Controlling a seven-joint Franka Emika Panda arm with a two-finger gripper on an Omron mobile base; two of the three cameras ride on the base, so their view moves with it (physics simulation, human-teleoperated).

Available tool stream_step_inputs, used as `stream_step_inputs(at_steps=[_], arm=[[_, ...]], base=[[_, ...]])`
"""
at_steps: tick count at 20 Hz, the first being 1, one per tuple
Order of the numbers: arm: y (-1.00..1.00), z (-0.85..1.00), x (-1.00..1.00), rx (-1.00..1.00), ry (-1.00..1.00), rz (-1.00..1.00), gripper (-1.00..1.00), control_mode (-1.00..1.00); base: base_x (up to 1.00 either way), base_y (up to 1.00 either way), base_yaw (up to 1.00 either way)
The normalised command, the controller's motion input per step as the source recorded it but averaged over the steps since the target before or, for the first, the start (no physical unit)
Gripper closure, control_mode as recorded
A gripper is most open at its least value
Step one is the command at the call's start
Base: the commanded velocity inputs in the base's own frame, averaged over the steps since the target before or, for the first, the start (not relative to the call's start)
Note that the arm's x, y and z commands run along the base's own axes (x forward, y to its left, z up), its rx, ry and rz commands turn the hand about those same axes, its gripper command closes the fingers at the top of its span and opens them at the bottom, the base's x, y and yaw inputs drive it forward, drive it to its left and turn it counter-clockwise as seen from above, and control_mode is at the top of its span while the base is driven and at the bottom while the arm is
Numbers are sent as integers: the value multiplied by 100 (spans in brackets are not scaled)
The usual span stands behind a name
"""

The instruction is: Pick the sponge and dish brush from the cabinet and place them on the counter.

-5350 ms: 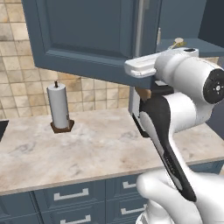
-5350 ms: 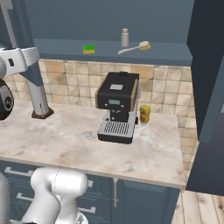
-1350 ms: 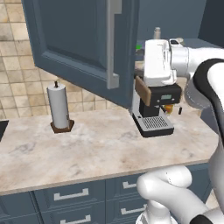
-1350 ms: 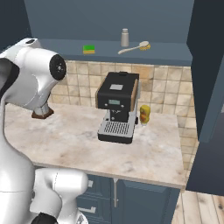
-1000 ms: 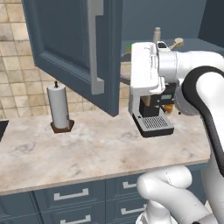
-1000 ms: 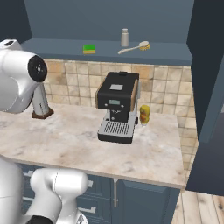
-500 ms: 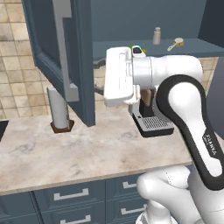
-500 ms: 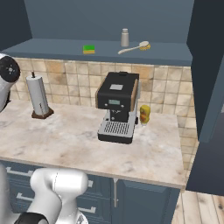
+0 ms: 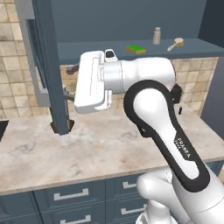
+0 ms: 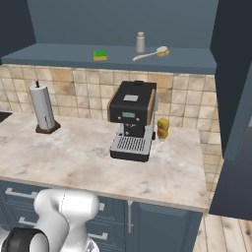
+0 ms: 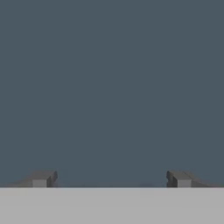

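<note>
The cabinet (image 9: 122,19) stands open, its left door (image 9: 47,65) swung out edge-on. On its shelf lie the green sponge (image 9: 136,49) (image 10: 100,55) and, further right, the dish brush (image 9: 175,43) (image 10: 150,54) with its tan head to the right. My gripper (image 9: 70,83) is far left of both, at the door's inner face, fingers pointing left. In the hand view the gripper (image 11: 110,179) is open with nothing between the fingertips (image 11: 41,179), facing a flat blue-grey panel. The beige counter (image 9: 87,144) (image 10: 74,152) runs below.
A grey shaker (image 10: 141,42) stands on the shelf between sponge and brush. A black coffee machine (image 10: 133,123) and a small yellow item (image 10: 163,129) sit on the counter, a paper towel roll (image 10: 42,113) at the left. The right door (image 10: 231,74) hangs open.
The hand has swept left and the left door has swung further open with it, now edge-on. The hand and forearm have left the right base view. Sponge and brush have not moved.
</note>
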Motion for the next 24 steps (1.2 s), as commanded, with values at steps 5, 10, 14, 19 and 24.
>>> stream_step_inputs(at_steps=[5, 10, 14, 19, 24], arm=[[52, -11, 2, -3, -1, 0, -100, -100], [5, -1, 15, 0, 0, 0, -100, -100], [-6, 0, 3, 0, 0, -2, -100, -100], [-27, 1, 0, 0, 0, -8, -100, -100], [-47, 2, 0, 0, 0, -14, -100, -100]], base=[[0, 0, 0], [0, 0, 0], [0, 0, 0], [0, 0, 0], [0, 0, 0]])
